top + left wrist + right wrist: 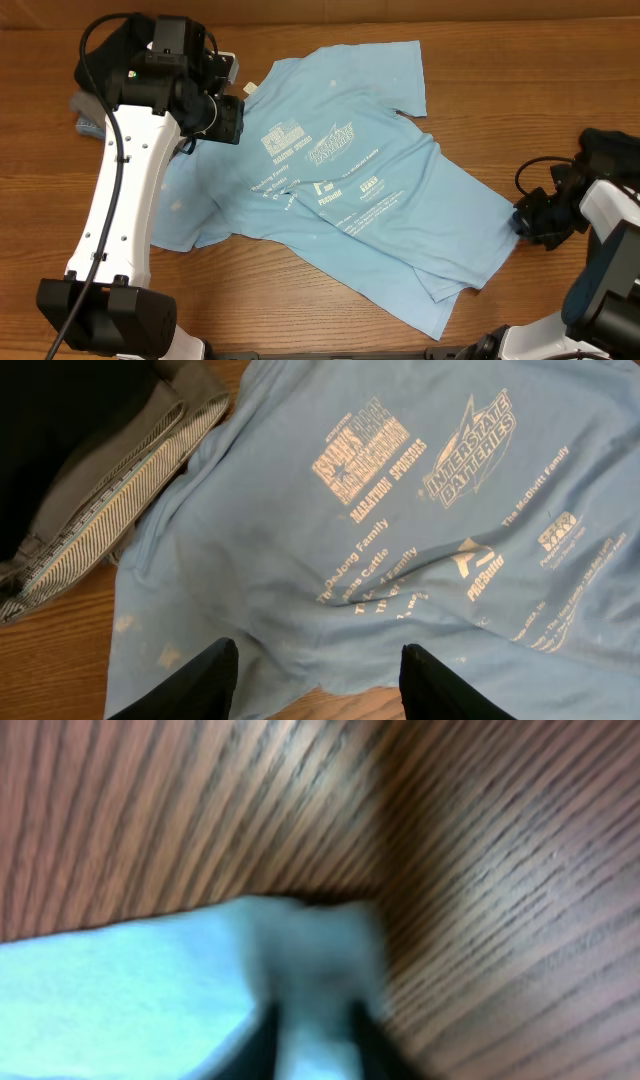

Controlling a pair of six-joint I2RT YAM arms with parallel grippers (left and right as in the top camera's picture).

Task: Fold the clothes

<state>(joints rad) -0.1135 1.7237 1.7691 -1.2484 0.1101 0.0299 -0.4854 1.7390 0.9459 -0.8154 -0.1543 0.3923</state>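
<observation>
The light blue T-shirt [340, 170] lies spread out and wrinkled on the wooden table, white printed text facing up. In the left wrist view the shirt [400, 540] fills most of the frame. My left gripper [228, 118] hovers over the shirt's left side, and its jaws [315, 682] are open and empty above the shirt's edge. My right gripper [522, 220] is at the shirt's right edge. In the blurred right wrist view its jaws [315, 1045] are closing on a bunch of the light blue fabric [120, 990]. A dark navy garment [60, 430] lies left of the shirt.
A grey garment with a striped lining [120, 490] lies next to the dark one; in the overhead view this pile [85, 115] is mostly hidden behind my left arm. Bare wooden table [520, 90] shows around the shirt. Black cables run by the right arm [535, 175].
</observation>
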